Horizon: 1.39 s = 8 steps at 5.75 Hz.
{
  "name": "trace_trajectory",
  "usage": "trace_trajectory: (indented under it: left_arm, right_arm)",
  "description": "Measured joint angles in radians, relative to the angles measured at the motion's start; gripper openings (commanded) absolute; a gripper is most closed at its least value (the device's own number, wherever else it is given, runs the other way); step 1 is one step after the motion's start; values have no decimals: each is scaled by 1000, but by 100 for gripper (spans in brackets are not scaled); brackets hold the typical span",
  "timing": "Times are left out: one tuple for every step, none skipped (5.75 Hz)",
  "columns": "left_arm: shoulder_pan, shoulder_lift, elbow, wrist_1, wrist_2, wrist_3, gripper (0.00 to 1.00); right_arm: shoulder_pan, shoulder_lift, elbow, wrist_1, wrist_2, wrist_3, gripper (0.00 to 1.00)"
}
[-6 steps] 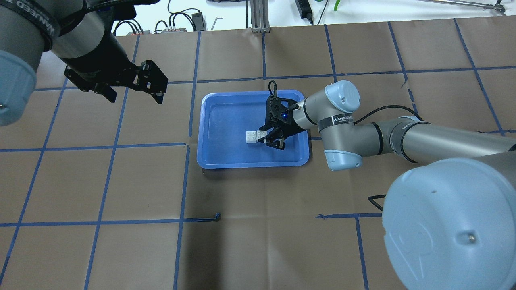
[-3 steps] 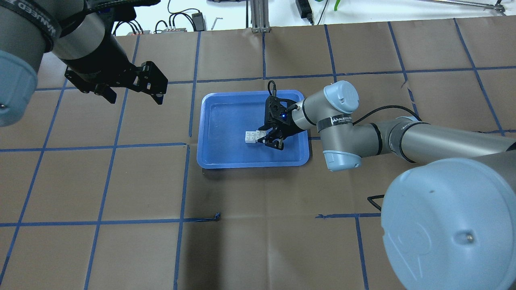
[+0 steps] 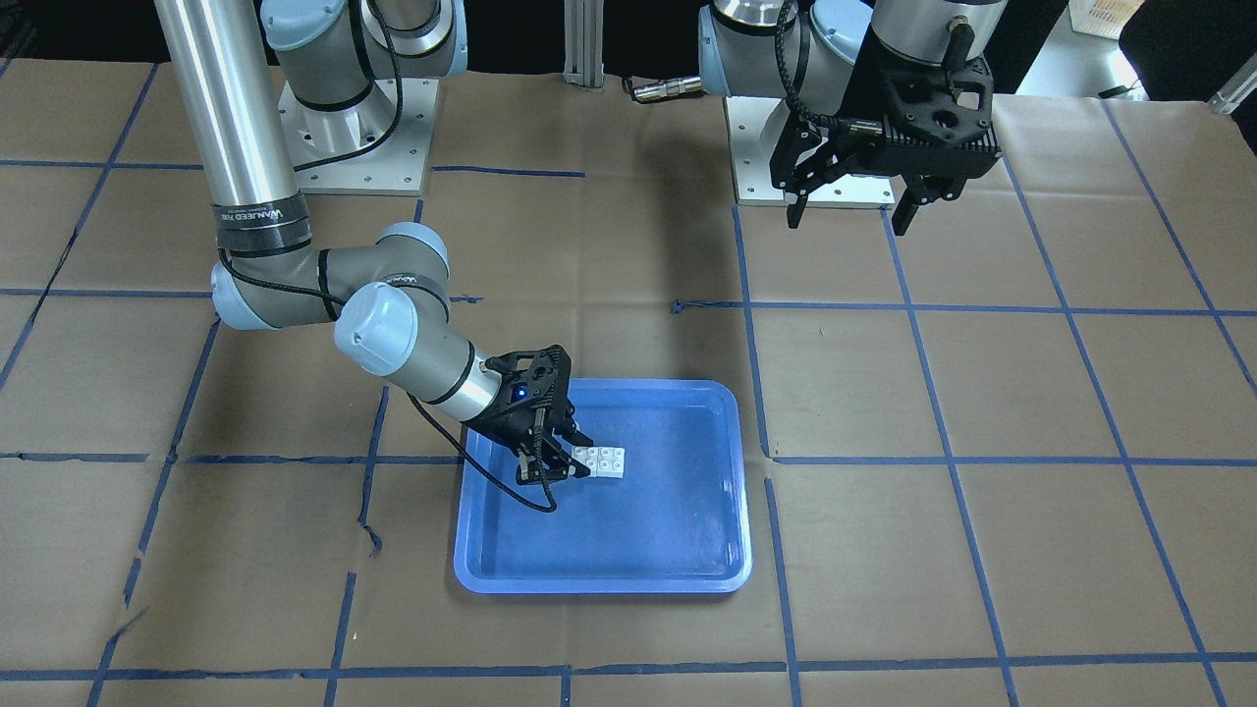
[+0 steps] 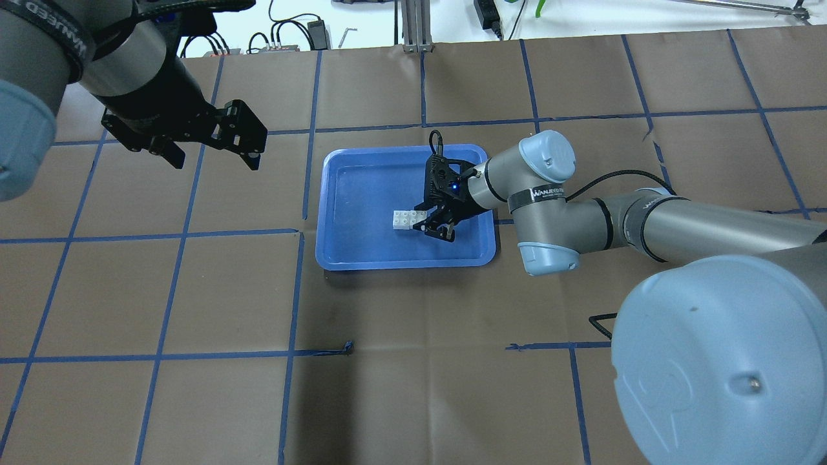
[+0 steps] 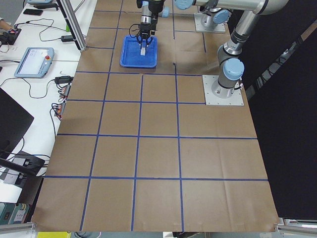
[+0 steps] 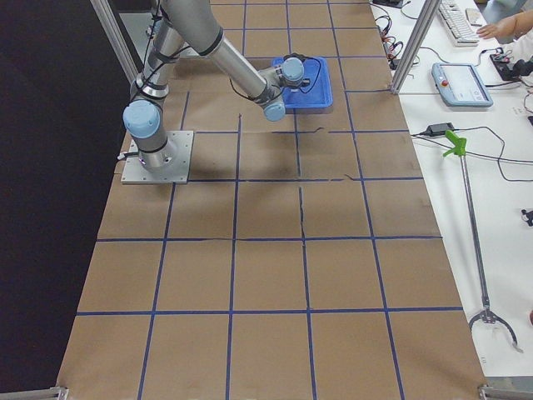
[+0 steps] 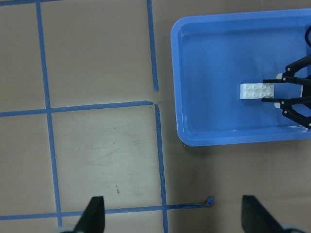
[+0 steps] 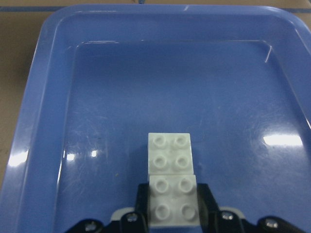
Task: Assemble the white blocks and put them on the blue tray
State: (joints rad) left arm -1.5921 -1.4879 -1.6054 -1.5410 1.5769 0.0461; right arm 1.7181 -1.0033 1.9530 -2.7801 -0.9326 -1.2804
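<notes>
The two white blocks (image 4: pixel 404 219) are joined end to end into one short bar lying low in the blue tray (image 4: pixel 400 263), right of its middle. My right gripper (image 4: pixel 420 219) reaches in from the tray's right side and is shut on the bar's near block. In the right wrist view the far block (image 8: pixel 169 153) sticks out ahead of the fingers (image 8: pixel 206 204) above the tray's floor (image 8: pixel 34 121). My left gripper (image 4: pixel 210 152) hangs open and empty, high over the table to the left of the tray.
The table is covered in brown paper (image 4: pixel 413 400) with a grid of blue tape. Cables and power bricks (image 4: pixel 316 29) lie beyond the far edge. The arm bases (image 3: pixel 354 137) stand at the robot's side.
My left gripper has stayed where it was. The right gripper and the white blocks have barely moved.
</notes>
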Motion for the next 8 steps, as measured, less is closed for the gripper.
trace_trajectory:
  left_arm:
    - [1,0,5,-9,0,0,100]
    - [1,0,10,-12,1,1,100]
    - [1,0,11,-14,0,2,100]
    - [1,0,9,-15,-3,3,100]
    - [1,0,8,-16,-3,3,100]
    - [1,0,8,-16,-2,3,100]
    - [1,0,8,-16,-1,3,100]
    - [1,0,9,-16,-1,4,100]
  right_arm:
    - [0,0,0,1,0,1,24]
    - [0,0,0,1,0,3,32]
    - [0,0,0,0,1,7,42]
    - [0,0,-1,-2,2,10,46]
    - [0,0,-1,-3,4,11,52]
    - [0,0,-2,-4,6,12,63]
    - [0,0,-3,-4,7,12,82]
    - [0,0,-4,-2,7,20,90]
